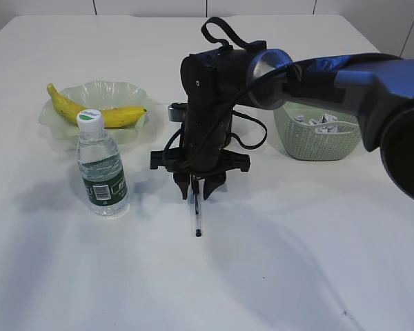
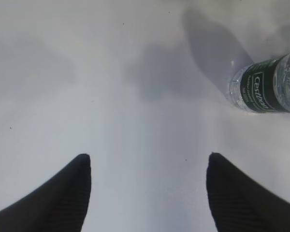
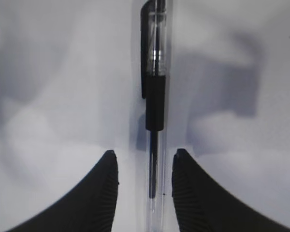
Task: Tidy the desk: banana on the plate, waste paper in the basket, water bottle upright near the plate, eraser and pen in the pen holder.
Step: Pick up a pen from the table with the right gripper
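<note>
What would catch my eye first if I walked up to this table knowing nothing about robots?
Probably the big black arm reaching in from the right, its gripper poised over a clear pen lying mid-table, a finger on either side. To its left a water bottle stands upright just in front of a green glass plate holding a banana. A green basket of crumpled paper sits at right.

Looking like a lab-style test setup: plain white table (image 1: 297,262) filling the view, pale panelled wall (image 1: 152,7) showing behind, black robot arm (image 1: 345,79) reaching across.
</note>
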Robot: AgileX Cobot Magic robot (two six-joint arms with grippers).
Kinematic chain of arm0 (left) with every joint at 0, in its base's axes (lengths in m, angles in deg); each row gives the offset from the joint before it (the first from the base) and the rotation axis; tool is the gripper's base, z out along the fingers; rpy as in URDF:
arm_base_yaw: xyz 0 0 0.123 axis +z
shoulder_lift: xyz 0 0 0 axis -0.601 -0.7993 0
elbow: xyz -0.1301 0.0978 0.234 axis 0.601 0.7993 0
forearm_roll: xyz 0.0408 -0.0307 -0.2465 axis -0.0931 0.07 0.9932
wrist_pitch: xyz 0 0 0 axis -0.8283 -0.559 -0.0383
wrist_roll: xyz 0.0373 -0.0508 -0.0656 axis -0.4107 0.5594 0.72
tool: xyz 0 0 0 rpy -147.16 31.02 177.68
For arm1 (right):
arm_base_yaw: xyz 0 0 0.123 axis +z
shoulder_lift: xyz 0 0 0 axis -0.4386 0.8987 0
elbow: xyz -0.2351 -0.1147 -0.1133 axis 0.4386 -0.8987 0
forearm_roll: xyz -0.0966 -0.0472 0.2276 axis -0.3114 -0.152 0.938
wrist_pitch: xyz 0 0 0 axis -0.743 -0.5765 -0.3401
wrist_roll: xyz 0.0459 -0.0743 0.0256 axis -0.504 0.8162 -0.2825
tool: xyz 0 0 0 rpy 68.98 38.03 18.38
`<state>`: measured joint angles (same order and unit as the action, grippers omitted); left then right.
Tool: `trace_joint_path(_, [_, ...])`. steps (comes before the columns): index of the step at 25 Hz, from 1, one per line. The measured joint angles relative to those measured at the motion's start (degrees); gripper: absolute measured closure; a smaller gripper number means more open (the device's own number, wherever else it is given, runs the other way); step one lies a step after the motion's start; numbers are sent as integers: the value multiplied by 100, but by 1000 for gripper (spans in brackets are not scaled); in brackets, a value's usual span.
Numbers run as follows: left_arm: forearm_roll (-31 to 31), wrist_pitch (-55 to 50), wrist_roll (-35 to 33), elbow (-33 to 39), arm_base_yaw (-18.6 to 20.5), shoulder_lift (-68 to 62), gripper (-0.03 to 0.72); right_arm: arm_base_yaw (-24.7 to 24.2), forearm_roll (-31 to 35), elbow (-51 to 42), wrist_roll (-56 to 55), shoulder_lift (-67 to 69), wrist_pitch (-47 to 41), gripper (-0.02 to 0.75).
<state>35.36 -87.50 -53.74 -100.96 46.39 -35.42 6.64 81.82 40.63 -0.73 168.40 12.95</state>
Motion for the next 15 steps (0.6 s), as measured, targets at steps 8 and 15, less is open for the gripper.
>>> trace_joint_path(8, [0, 0, 0, 0, 0, 0, 161, 0, -99, 14, -15, 15, 113, 456])
trace_joint_path(15, [0, 0, 0, 0, 0, 0, 161, -11, -201, 23, -135, 40, 313, 456])
